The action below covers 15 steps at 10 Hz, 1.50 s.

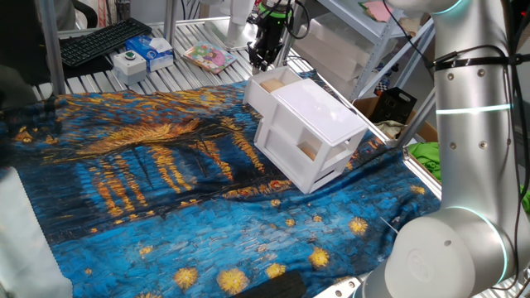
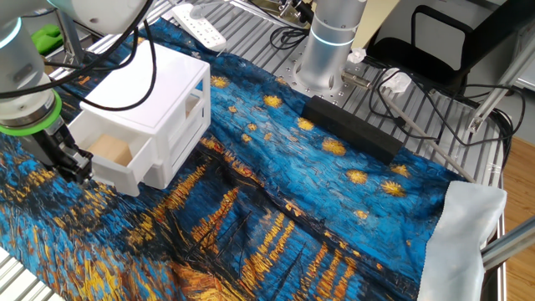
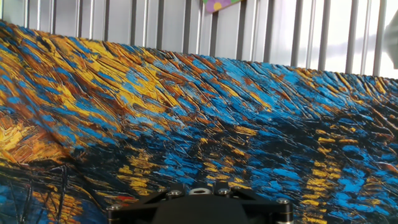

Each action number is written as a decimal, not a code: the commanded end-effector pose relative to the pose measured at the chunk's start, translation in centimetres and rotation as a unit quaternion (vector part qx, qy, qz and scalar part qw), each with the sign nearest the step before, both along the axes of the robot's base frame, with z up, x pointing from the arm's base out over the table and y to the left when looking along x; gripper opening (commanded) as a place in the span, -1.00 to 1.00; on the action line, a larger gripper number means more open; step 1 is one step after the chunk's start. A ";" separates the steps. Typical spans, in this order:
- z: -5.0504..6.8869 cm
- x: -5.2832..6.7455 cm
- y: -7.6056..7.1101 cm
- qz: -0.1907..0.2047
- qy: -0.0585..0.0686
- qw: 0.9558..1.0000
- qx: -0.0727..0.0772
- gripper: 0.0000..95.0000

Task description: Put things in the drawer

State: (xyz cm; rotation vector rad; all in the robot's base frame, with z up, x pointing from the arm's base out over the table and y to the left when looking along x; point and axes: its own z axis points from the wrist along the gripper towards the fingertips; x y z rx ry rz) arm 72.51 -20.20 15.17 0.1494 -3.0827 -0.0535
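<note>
The white cabinet (image 1: 310, 132) lies on the painted cloth with its upper drawer (image 1: 258, 93) pulled out. A tan block (image 1: 270, 84) rests inside the drawer, and the other fixed view shows the block (image 2: 111, 149) in the open tray (image 2: 134, 171) too. My gripper (image 1: 259, 58) hangs low at the drawer's outer end, right beside its front. In the other fixed view the gripper (image 2: 73, 165) is dark against the tray's front corner, so I cannot make out how the jaws stand. The hand view shows cloth, table slats and the hand's base.
A keyboard (image 1: 103, 40), a white button box (image 1: 130, 60) and a blue box (image 1: 156, 48) sit on the slatted table behind the cloth. A black bar (image 2: 351, 127), a power strip (image 2: 199, 25) and the arm's base (image 2: 326, 42) stand beyond the cabinet.
</note>
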 end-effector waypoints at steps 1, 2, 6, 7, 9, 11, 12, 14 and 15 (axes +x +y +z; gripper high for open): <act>-0.1 0.1 0.1 0.001 0.001 1.000 0.000 -1.00; -0.1 0.1 0.1 0.001 0.000 1.000 -0.001 -1.00; -0.1 0.1 0.1 -0.001 0.004 1.000 -0.001 -1.00; -0.1 0.1 0.1 -0.001 0.006 1.000 -0.001 -1.00; -0.1 0.1 0.1 -0.001 0.008 1.000 -0.002 -1.00; -0.1 0.1 0.1 -0.001 0.007 1.000 -0.002 -1.00; -0.1 0.1 0.1 -0.002 0.002 1.000 0.000 -1.00; -0.1 0.1 0.1 -0.002 -0.001 1.000 0.001 -1.00; -0.1 0.1 0.1 -0.002 -0.003 1.000 0.001 -1.00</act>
